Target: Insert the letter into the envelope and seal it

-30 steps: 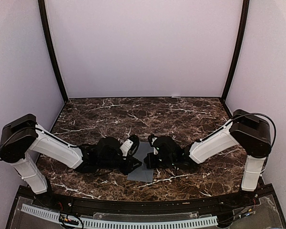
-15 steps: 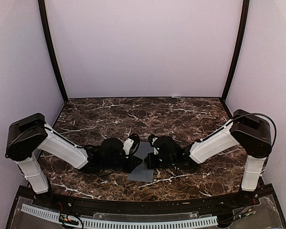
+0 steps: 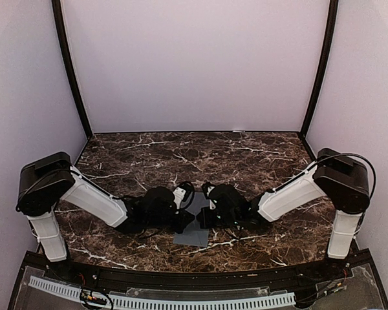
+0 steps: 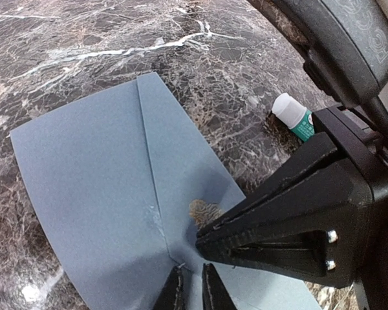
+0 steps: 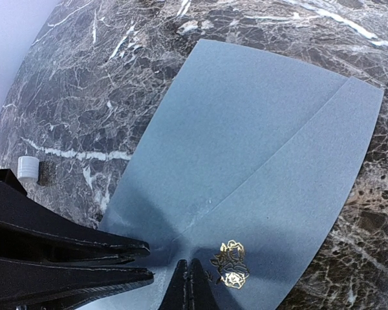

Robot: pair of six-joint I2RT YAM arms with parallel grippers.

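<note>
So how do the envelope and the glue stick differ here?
The envelope is a wide flat sheet; the glue stick is a small round tube. The envelope is grey-blue with a gold rose; the glue stick is green with a white cap. Both rest on the marble table.

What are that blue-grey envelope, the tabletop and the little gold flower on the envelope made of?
The envelope looks like matte grey-blue paper: fine grain, sharp fold creases, no shine. The tabletop looks like glossy brown marble with white veins, though it could be printed laminate. The gold rose looks like metallic foil, either a sticker or a stamp; I cannot tell which.
</note>
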